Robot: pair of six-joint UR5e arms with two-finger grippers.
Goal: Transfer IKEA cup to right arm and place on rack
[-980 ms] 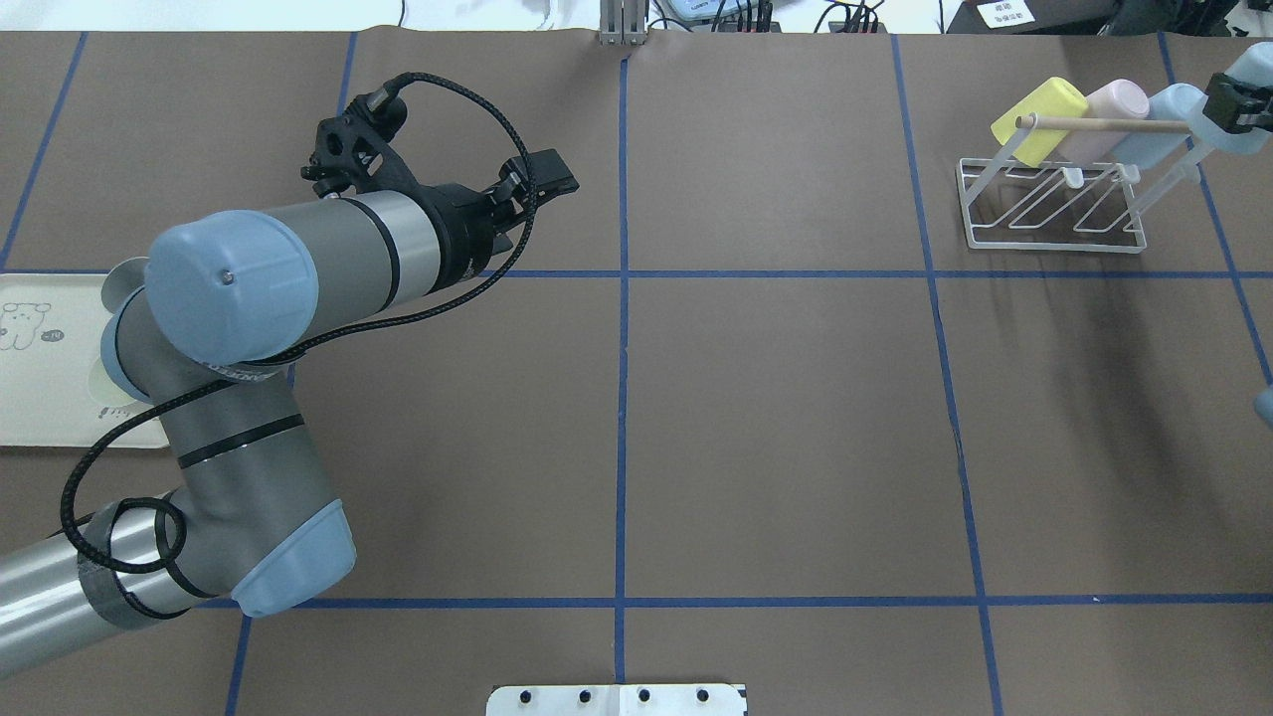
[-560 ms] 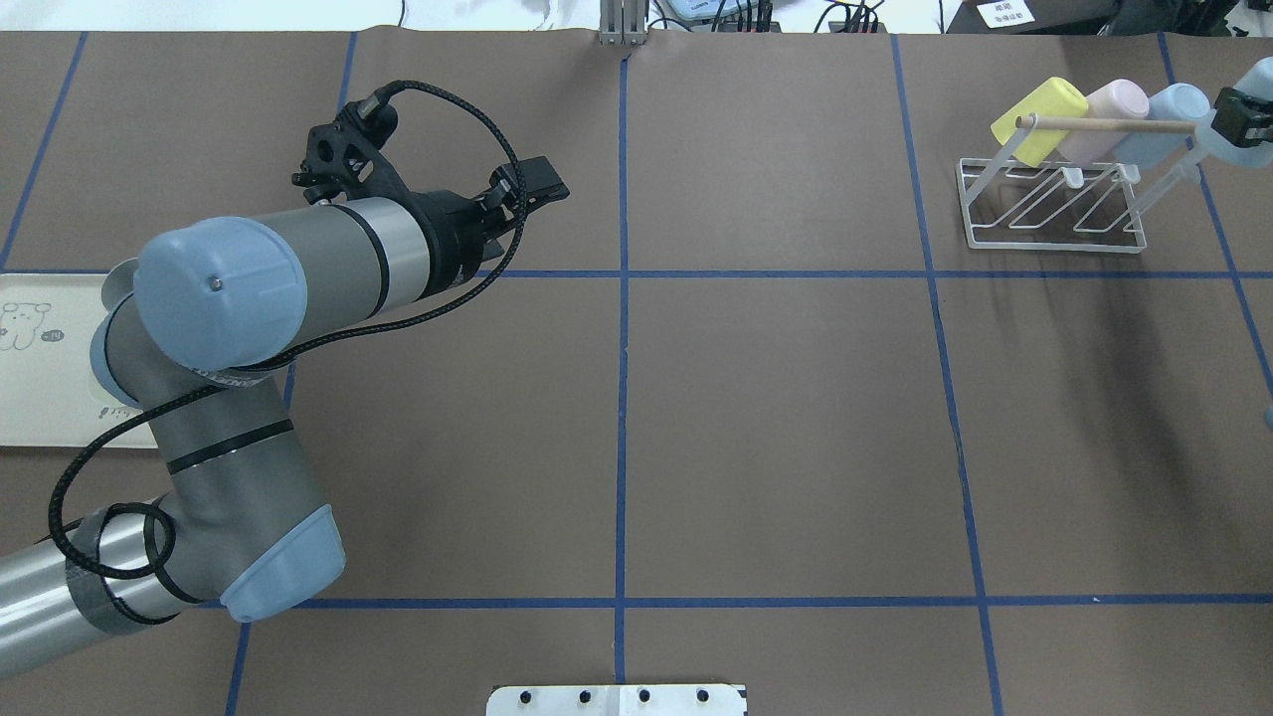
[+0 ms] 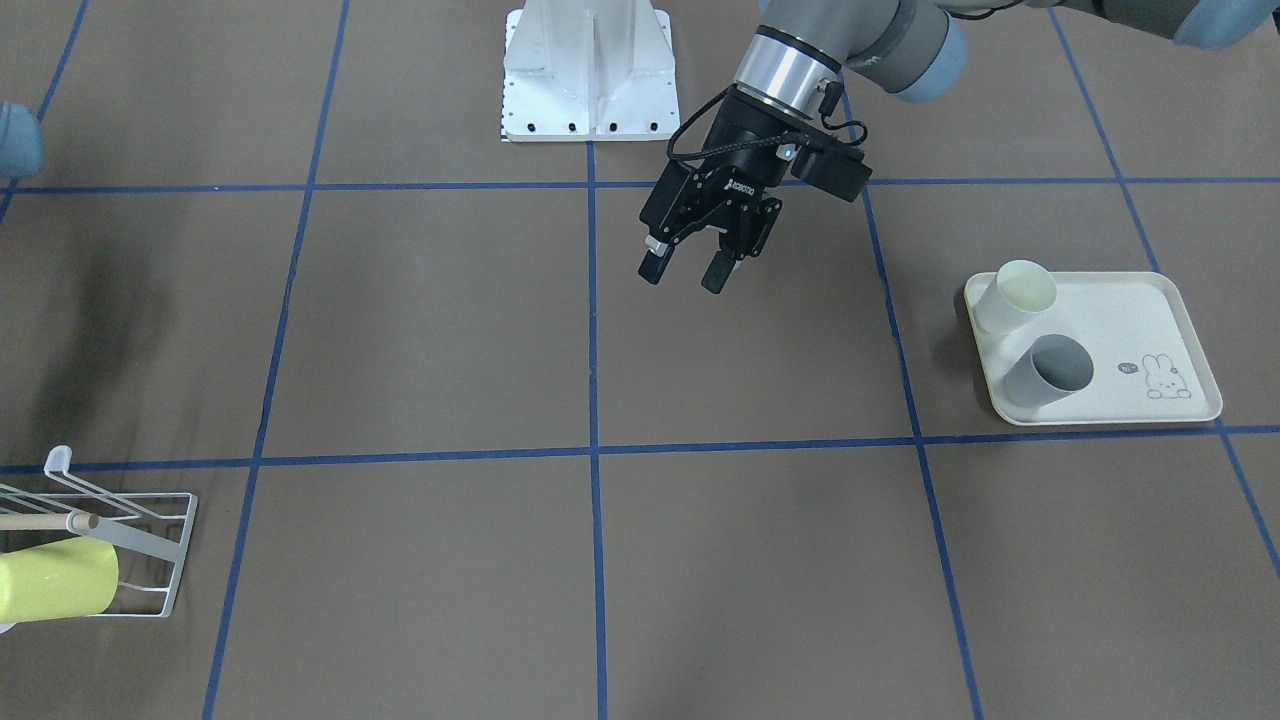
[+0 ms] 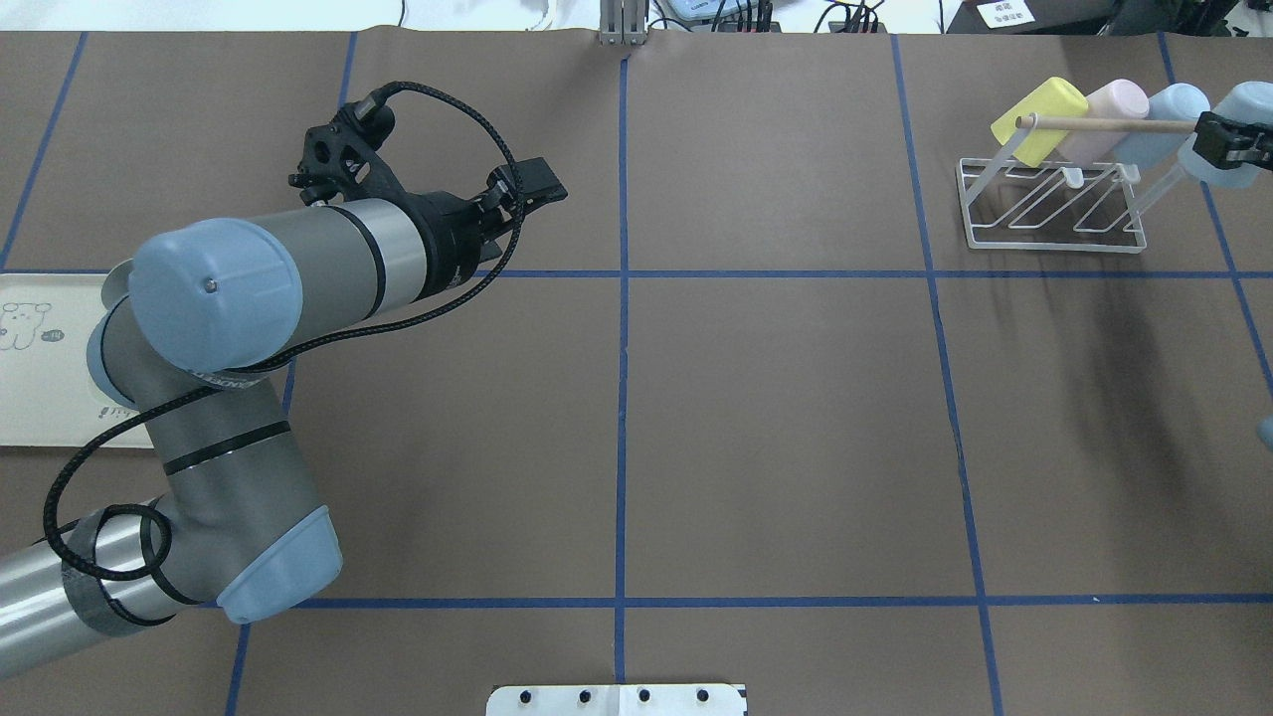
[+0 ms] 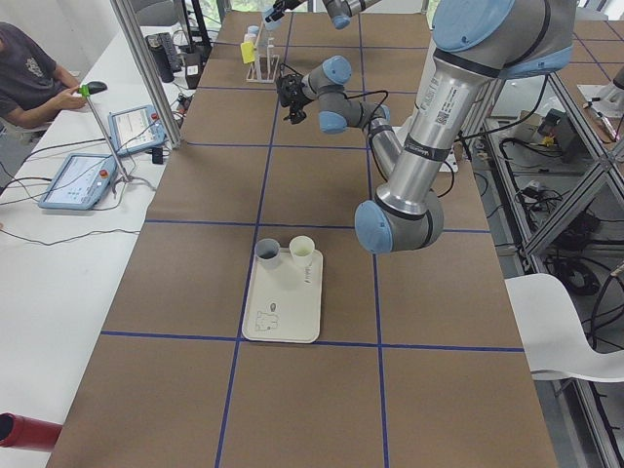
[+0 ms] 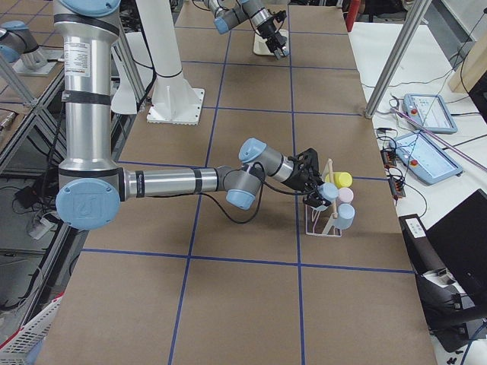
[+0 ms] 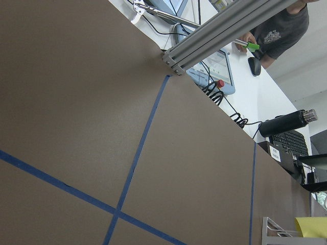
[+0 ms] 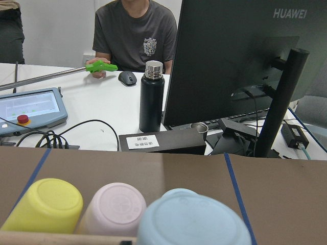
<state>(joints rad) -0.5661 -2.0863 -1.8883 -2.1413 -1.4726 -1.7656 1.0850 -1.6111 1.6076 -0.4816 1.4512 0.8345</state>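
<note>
My right gripper (image 4: 1225,141) is at the right end of the white wire rack (image 4: 1054,214) and is shut on a light blue cup (image 4: 1243,104). That cup fills the bottom of the right wrist view (image 8: 194,222). The rack holds a yellow cup (image 4: 1039,119), a pink cup (image 4: 1109,114) and another light blue cup (image 4: 1166,114) under its wooden dowel (image 4: 1104,124). My left gripper (image 3: 697,270) is open and empty, held above the table left of centre.
A cream rabbit-print tray (image 3: 1180,330) on my left side holds a cream cup (image 3: 1015,297) and a grey cup (image 3: 1047,368), both standing upright. The robot's white base plate (image 3: 587,70) is at the near edge. An operator sits beyond the table's far edge.
My left arm has hardly moved, its gripper still open. My right gripper with the light blue cup has shifted slightly at the rack's right end.
</note>
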